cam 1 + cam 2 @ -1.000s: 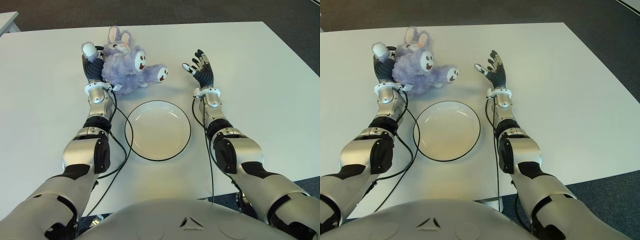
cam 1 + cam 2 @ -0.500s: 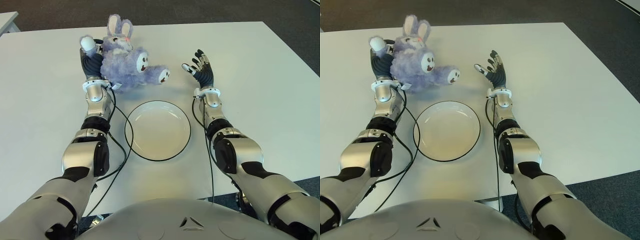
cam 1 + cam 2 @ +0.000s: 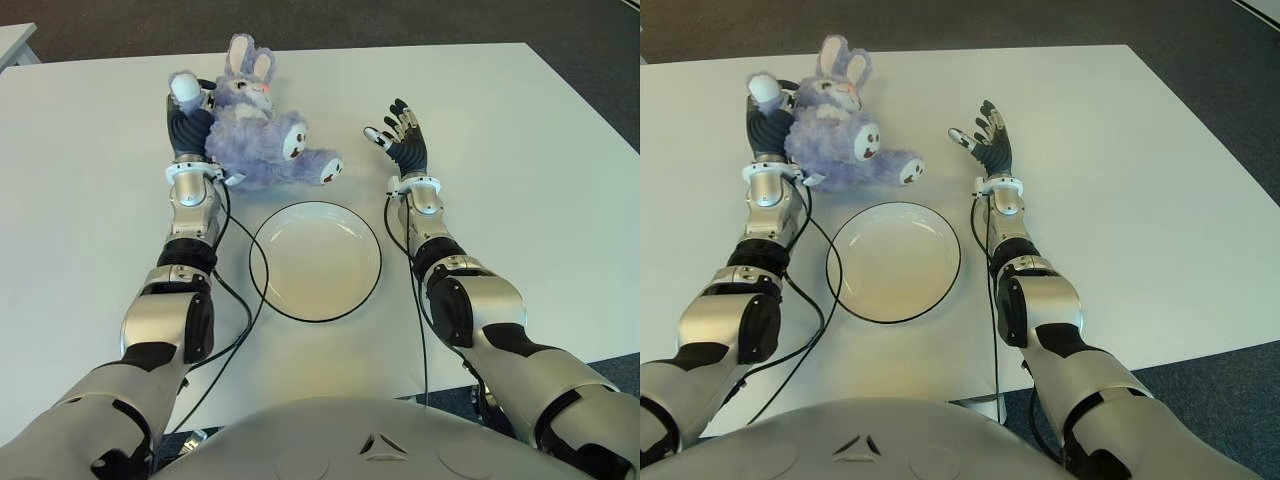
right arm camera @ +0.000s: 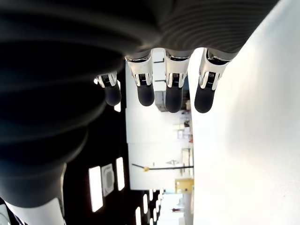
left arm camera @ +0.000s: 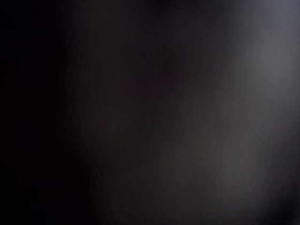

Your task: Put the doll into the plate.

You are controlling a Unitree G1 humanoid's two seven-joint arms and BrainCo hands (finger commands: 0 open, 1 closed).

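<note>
Left robot hand grips doll at far side of tabletop, beyond plate. Right robot hand near plate w/ fingers spread, holding nothing. Tip: carry doll over plate center, lower, then let go.

There was one purple doll, one white plate, one table, and two hands.

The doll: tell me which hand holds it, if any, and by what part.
The left hand holds the doll by one raised arm; the exact finger contact is hidden. The right hand is open and holds nothing.
</note>
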